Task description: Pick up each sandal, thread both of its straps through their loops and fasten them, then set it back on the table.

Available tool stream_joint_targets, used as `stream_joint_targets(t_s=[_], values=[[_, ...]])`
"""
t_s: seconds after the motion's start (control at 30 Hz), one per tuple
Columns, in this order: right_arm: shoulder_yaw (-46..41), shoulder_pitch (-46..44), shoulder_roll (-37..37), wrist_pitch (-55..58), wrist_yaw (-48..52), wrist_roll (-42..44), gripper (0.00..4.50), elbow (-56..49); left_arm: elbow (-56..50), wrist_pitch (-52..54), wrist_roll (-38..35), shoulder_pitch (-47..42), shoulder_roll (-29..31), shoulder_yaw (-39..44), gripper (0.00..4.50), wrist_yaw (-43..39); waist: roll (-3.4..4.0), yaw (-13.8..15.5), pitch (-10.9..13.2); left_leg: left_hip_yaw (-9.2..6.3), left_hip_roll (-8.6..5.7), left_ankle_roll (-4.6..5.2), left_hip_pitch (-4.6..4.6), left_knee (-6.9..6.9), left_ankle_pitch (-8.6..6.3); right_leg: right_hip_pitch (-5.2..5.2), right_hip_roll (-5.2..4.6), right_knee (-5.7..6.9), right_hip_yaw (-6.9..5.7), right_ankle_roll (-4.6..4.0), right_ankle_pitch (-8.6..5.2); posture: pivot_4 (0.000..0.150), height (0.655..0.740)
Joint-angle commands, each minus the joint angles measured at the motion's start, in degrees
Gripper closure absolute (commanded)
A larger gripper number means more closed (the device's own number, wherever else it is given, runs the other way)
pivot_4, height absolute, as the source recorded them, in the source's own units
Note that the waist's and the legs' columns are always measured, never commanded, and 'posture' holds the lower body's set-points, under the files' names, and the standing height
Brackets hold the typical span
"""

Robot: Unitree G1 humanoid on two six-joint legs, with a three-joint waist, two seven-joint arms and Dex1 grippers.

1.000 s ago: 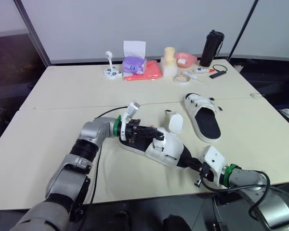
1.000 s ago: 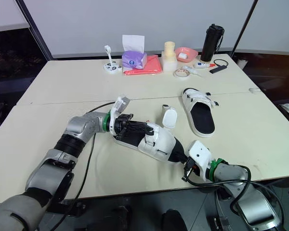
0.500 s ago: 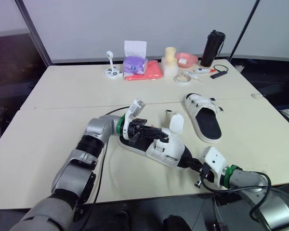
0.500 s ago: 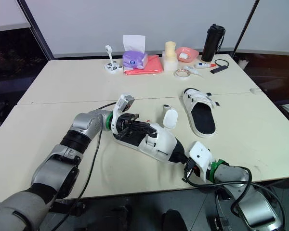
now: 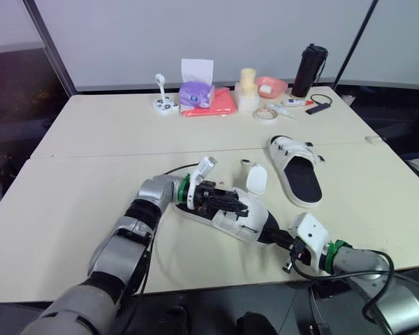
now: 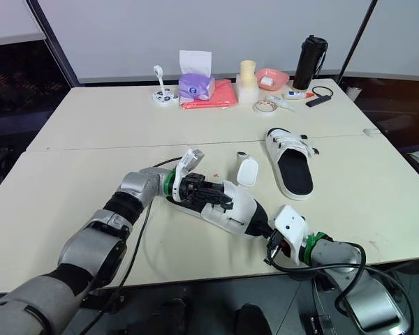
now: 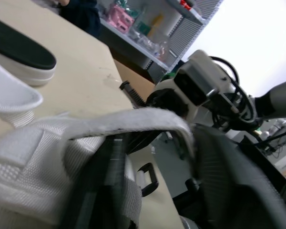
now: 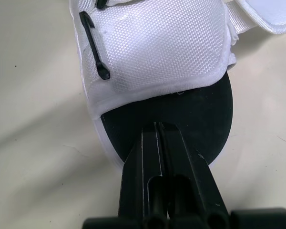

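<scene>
Now parted left fingers [image 6: 202, 192] reach deeper under the sandal strap [image 7: 133, 121]; right fingers [image 8: 152, 162] closed.

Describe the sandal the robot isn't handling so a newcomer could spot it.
On the cream table, go to the robot's right side, nearer than the black bottle at the far edge. That sandal is white with a black footbed and lies alone, straps flat across it; the other sandal lies nearer, one strap flapped open.
</scene>
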Motion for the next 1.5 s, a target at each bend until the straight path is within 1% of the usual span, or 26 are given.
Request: stream_joint_targets(t_s=[0.03,0.07,0.1,0.33,0.53,0.63,0.77,0.87,1.17,1.27,1.37,1.47,1.5], values=[[0.76,2.0,-0.5,1.87,0.05,-0.91,4.5,0.71,1.58,-2.4,0.63,-1.92,-1.1,2.85,0.6,2.06,0.0,0.03,0.0,0.0,0.0,0.0,0.0,0.0,0.0,0.01,0.0,0.0,0.0,0.0,0.0,0.15,0.74],[0.76,2.03,-0.5,1.9,0.02,-0.88,4.5,0.67,2.22,-3.11,0.75,-2.11,-1.55,3.54,0.09,3.19,-0.01,0.08,0.0,-0.01,0.0,0.0,0.0,0.0,0.0,0.02,0.0,0.0,-0.01,0.0,0.0,0.15,0.74],[0.77,2.08,-0.5,1.9,-0.01,-0.86,4.5,0.62,2.84,-3.35,0.76,-2.4,-1.95,4.23,0.03,4.11,-0.02,0.19,-0.01,-0.02,0.0,0.0,0.0,0.01,0.0,0.03,0.0,0.0,-0.02,0.0,0.0,0.15,0.74],[0.91,2.1,-0.44,1.81,-0.05,-0.84,4.5,0.62,5.56,-4.14,0.99,-3.85,-3.67,7.57,0.03,8.04,-0.03,0.13,-0.02,-0.04,-0.01,0.0,0.0,0.06,0.0,0.07,0.0,0.0,-0.05,0.04,-0.01,0.15,0.74],[1.08,1.89,-0.37,1.84,-0.06,-0.86,4.5,0.75,8.26,-5.83,1.15,-4.81,-5.17,10.83,0.03,14.21,-0.04,0.06,-0.01,-0.04,-0.02,0.0,0.0,0.05,0.0,0.07,0.0,0.02,-0.05,0.06,-0.02,0.15,0.74],[1.07,1.86,-0.4,1.88,-0.05,-0.85,4.5,0.74,10.22,-7.02,0.2,-6.64,-5.48,14.22,0.03,18.48,-0.05,0.04,0.0,-0.04,-0.02,0.0,0.0,0.05,0.0,0.06,0.0,0.02,-0.05,0.07,-0.02,0.15,0.74],[1.16,1.82,-0.35,1.92,-0.06,-0.85,4.5,0.78,12.32,-7.03,-0.18,-9.82,-4.77,17.36,0.03,20.81,-0.09,0.02,0.02,-0.03,-0.03,0.0,0.0,0.05,0.0,0.06,0.0,0.03,-0.06,0.08,-0.03,0.15,0.74],[1.29,1.59,-0.33,1.95,-0.01,-0.86,4.5,0.95,13.06,-7.86,1.57,-10.62,-4.54,16.77,0.03,19.88,-0.08,-0.04,0.02,-0.02,-0.04,0.0,0.0,0.05,0.0,0.06,0.0,0.03,-0.06,0.1,-0.04,0.15,0.74],[1.57,1.0,-0.22,1.96,-0.17,-0.97,4.5,1.32,15.46,-9.97,9.66,-10.79,-5.76,10.75,0.03,18.33,-0.1,-0.11,0.03,-0.01,-0.05,0.0,0.0,0.05,0.0,0.07,0.01,0.05,-0.06,0.1,-0.04,0.15,0.74],[1.53,1.51,-0.09,2.0,-0.46,-1.01,4.5,1.03,15.79,-10.21,11.26,-10.63,-5.85,9.71,0.03,17.13,-0.1,-0.11,0.03,-0.01,-0.05,0.0,0.0,0.05,0.0,0.06,0.01,0.06,-0.06,0.11,-0.04,0.15,0.74],[1.55,1.74,-0.01,2.08,-0.65,-1.01,4.5,0.85,16.06,-10.18,12.35,-10.66,-6.04,9.31,0.88,16.18,-0.1,-0.1,0.03,-0.01,-0.05,0.0,0.0,0.05,0.0,0.06,0.01,0.06,-0.05,0.11,-0.04,0.15,0.74],[1.58,1.79,0.01,2.09,-0.81,-1.0,4.5,0.82,15.86,-10.06,13.12,-10.65,-6.31,8.77,2.36,14.81,-0.1,-0.1,0.03,-0.01,-0.05,0.0,0.0,0.05,0.0,0.07,0.01,0.06,-0.06,0.11,-0.04,0.15,0.74],[1.6,1.79,-0.02,2.05,-0.84,-1.02,4.5,0.82,15.79,-9.91,13.2,-10.72,-6.39,8.82,2.97,14.58,-0.1,-0.1,0.03,-0.01,-0.05,0.0,0.0,0.05,0.0,0.07,0.01,0.06,-0.06,0.11,-0.04,0.15,0.74]])
